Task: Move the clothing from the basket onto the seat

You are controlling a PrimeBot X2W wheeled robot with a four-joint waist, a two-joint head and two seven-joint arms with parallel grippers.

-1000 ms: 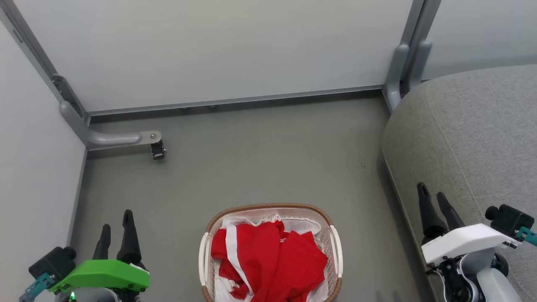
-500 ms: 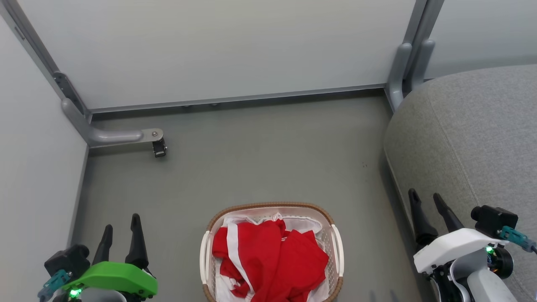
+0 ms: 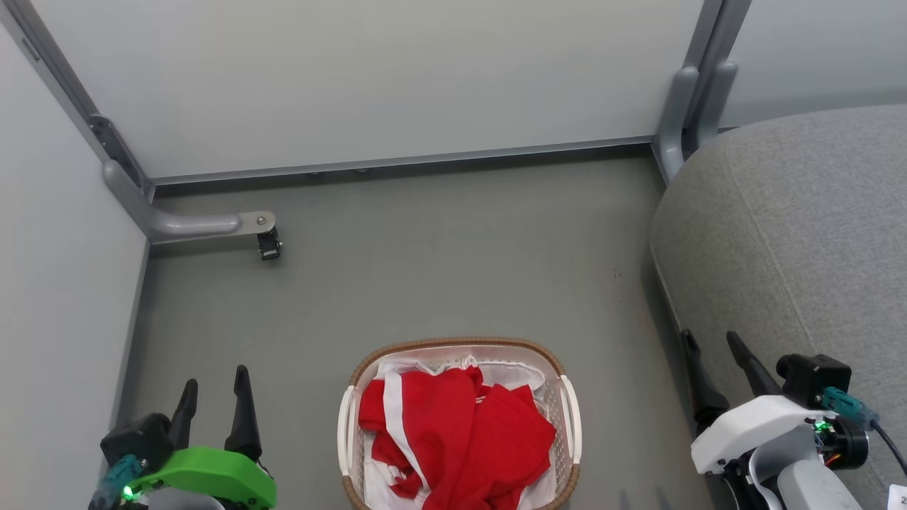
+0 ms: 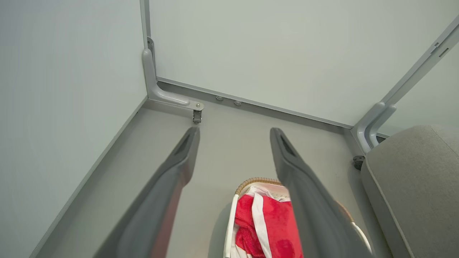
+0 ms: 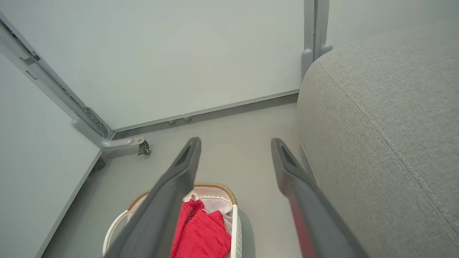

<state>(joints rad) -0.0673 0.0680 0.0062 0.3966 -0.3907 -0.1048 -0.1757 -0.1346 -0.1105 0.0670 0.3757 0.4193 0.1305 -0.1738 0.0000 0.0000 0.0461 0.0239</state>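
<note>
The red clothing (image 3: 460,443) with white stripes lies heaped in the white basket (image 3: 570,425) with a brown woven rim, on the floor at the bottom centre of the head view. The grey seat (image 3: 801,234) fills the right side. My left gripper (image 3: 216,386) hangs open at the lower left, well left of the basket. My right gripper (image 3: 711,342) stands open at the lower right, over the seat's edge. In the left wrist view the clothing (image 4: 267,225) and seat (image 4: 416,179) show past the open fingers (image 4: 179,168). The right wrist view shows the basket (image 5: 235,225), clothing (image 5: 204,236) and seat (image 5: 376,118).
Pale partition walls (image 3: 368,78) close off the back and left. A grey metal foot with a small caster (image 3: 268,244) juts onto the floor at the left; another post base (image 3: 673,134) stands by the seat. Bare grey floor (image 3: 439,262) lies beyond the basket.
Both grippers have sunk lower in the head view and drifted inward toward the basket. The right gripper's fingers have stayed wide open. The basket and clothing have not moved.
</note>
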